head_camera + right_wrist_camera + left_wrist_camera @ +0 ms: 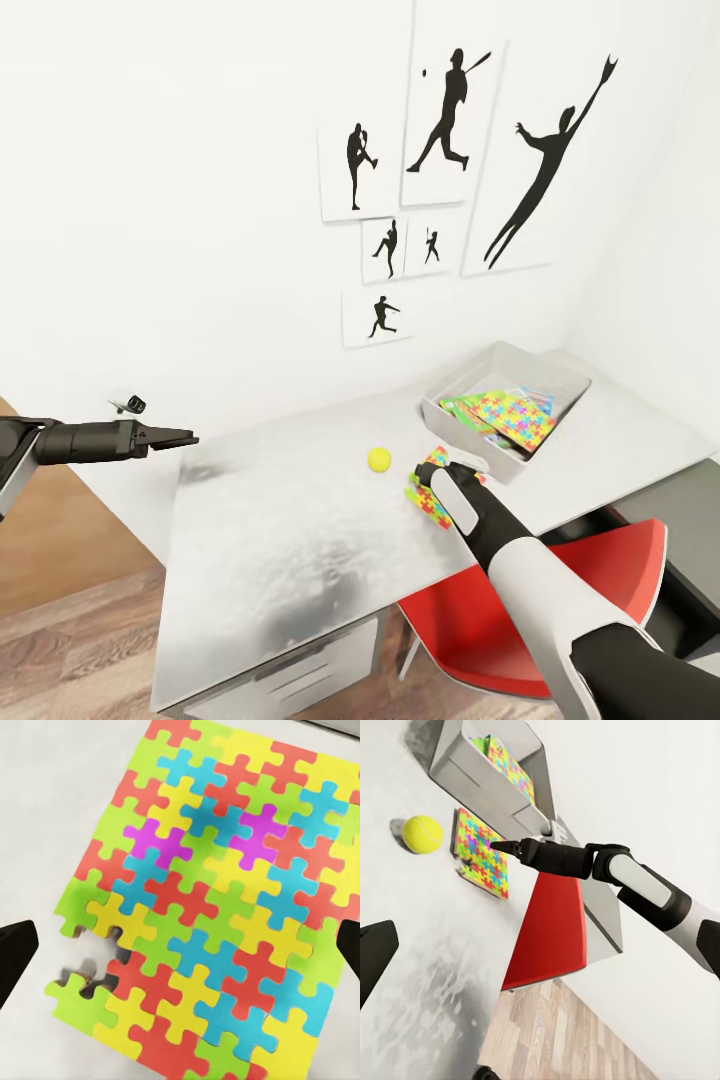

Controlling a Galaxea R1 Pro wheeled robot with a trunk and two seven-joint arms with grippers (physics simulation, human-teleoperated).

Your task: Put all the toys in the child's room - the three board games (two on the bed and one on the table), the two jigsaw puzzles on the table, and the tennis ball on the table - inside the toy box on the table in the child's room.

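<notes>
The right gripper (pixel 447 487) hangs over the jigsaw puzzle (pixel 432 489) lying flat on the desk (pixel 280 520), jaws released, one dark tip off each side edge of the sheet in the right wrist view. The puzzle lies just short of the toy box (pixel 470 437), near the desk's front edge above a red chair (pixel 480 620). The tennis ball (pixel 379 459) sits just beside the puzzle, away from the box. Beyond it the desk stretches bare to the far end, where the left gripper (pixel 185 438) hovers off the edge, jaws open. The box holds another puzzle (pixel 510 417) and a board game (pixel 462 407).
</notes>
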